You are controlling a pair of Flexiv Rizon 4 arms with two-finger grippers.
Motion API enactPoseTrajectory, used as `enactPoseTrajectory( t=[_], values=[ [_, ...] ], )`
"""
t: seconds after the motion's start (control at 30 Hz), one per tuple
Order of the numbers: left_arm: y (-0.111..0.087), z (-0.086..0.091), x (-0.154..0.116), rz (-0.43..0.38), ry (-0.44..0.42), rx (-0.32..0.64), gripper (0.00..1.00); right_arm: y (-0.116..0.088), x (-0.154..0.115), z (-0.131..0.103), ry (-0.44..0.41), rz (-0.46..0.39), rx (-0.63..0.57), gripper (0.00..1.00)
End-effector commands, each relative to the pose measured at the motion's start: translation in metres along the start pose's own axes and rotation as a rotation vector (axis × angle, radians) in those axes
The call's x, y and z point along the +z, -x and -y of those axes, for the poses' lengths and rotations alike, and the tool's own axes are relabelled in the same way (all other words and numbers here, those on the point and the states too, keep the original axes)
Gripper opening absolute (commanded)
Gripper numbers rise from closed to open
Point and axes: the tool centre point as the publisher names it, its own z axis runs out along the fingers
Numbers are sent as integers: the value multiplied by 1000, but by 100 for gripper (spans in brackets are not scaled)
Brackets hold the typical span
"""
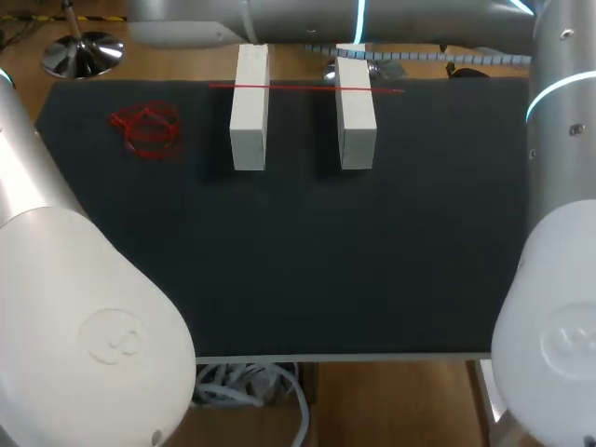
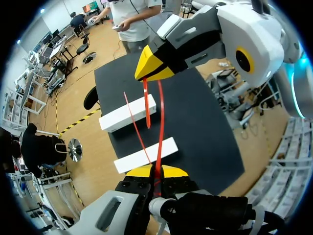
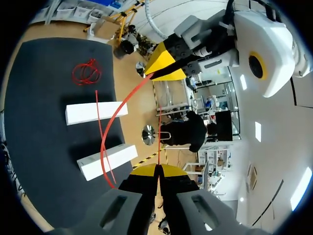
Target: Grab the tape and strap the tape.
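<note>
While my left arm [image 1: 84, 317] and right arm [image 1: 554, 317] fill the lower corners, raised above the mat [image 1: 298, 261], left gripper [image 2: 156, 171] and right gripper [image 3: 157, 170] both clamp the red tape [image 2: 160, 122].

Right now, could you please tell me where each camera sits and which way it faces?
Head: above and behind, looking down on mat and blocks; left arm and right arm at its sides.
Left wrist: on the left gripper, facing the right gripper.
Right wrist: on the right gripper, facing the left.
Shared: all see the blocks; both wrists, the held tape.
</note>
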Motion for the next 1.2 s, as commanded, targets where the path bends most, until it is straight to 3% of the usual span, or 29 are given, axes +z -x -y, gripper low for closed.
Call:
enactPoseTrajectory(
  t=[0.03,1.2],
  values=[
    [0,0,0,-2,1,0,0,5,1,-8,-22,-5,-9,0],
    [0,0,0,-2,1,0,0,6,7,-45,15,-9,-91,0]
  ],
)
